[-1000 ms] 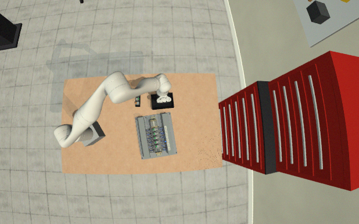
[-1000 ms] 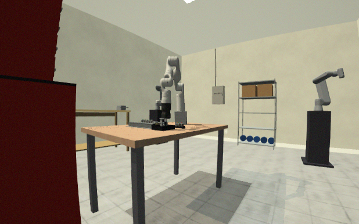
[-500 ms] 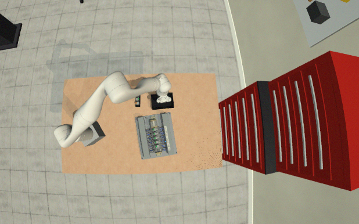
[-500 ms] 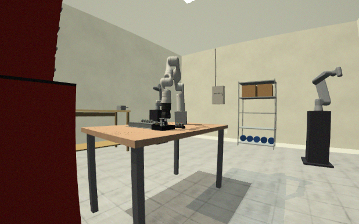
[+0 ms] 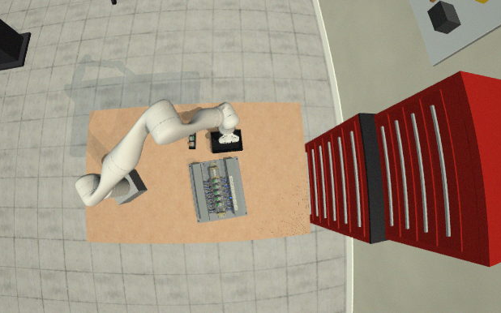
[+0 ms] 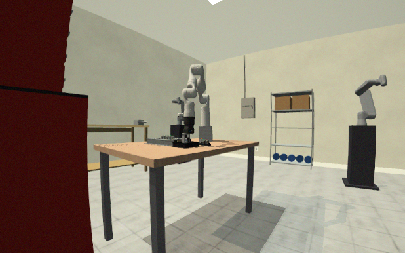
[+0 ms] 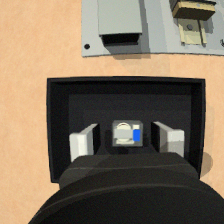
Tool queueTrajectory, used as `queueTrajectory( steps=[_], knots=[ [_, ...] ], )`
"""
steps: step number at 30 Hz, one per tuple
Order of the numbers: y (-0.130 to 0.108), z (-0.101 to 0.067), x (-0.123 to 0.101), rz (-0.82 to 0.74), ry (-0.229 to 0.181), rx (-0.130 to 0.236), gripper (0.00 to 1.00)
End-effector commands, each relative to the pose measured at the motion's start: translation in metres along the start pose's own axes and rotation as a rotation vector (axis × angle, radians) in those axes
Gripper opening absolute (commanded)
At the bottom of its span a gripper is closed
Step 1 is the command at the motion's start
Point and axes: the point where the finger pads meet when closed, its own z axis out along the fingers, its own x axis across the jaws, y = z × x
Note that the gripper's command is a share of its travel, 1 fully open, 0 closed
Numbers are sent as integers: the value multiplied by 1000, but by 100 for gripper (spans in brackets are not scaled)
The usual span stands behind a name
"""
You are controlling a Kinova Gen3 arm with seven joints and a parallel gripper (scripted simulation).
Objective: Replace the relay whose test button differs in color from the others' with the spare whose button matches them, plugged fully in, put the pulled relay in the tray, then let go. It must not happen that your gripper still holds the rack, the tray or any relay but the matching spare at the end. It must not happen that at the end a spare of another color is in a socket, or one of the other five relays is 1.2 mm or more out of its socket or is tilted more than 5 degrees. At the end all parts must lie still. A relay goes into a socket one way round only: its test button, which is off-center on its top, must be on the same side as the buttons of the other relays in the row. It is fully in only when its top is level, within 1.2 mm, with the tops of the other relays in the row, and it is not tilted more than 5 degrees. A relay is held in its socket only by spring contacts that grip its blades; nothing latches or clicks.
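Observation:
My gripper (image 7: 125, 133) is open, directly above the black tray (image 7: 125, 125). A relay with a blue test button (image 7: 127, 133) stands on the tray floor between my spread fingers, with a gap on each side. In the overhead view the gripper (image 5: 227, 138) hangs over the tray (image 5: 229, 144) at the table's back. The grey rack (image 5: 217, 189) lies in front of the tray with a row of relays, several showing green buttons; its empty end socket (image 7: 194, 20) shows in the wrist view. Two spare relays (image 5: 192, 141) stand left of the tray.
My arm's base (image 5: 128, 190) stands at the table's left side. A red tool cabinet (image 5: 410, 170) stands beyond the table's right edge. The rack's edge (image 7: 150, 30) is close in front of the tray.

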Motion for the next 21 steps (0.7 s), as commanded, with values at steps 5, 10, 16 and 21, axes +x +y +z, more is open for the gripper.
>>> queueTrajectory(
  steps=[5,10,16,21],
  knots=[
    [1,-3,-1,-1,-3,-1,100],
    [0,-4,-1,-5,-1,-1,100],
    [0,-5,-1,-10,1,0,100],
    [0,-6,-1,-12,2,0,100]
  ],
)
